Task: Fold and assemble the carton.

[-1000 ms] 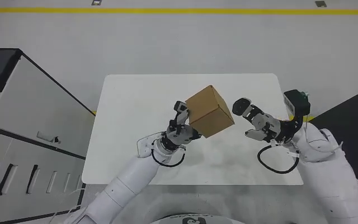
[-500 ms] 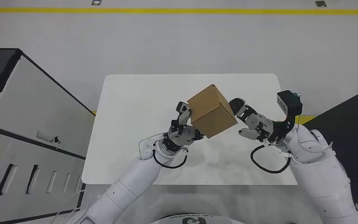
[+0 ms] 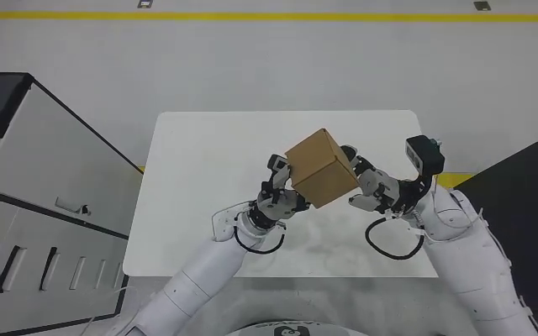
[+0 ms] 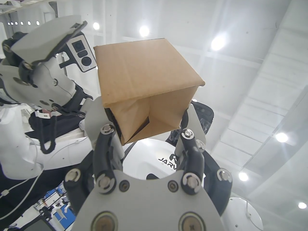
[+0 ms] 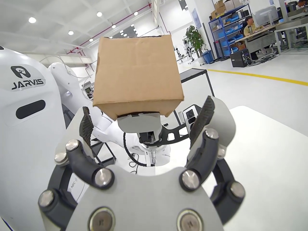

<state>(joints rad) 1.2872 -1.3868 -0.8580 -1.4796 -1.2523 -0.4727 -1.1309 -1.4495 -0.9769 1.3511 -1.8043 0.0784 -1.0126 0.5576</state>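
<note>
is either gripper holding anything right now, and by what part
The left gripper holds the carton, its fingers clamped on either side of the folded-flap end. The right gripper is open beside it, holding nothing.

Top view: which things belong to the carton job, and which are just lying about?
Job: carton, clamped in the left gripper over the white table; right gripper, open beside it.
Just about: grey cabinet beside the table; yellow floor line.

carton (image 3: 319, 166) underside hidden from above, left end effector (image 3: 285, 181) partly covered
</note>
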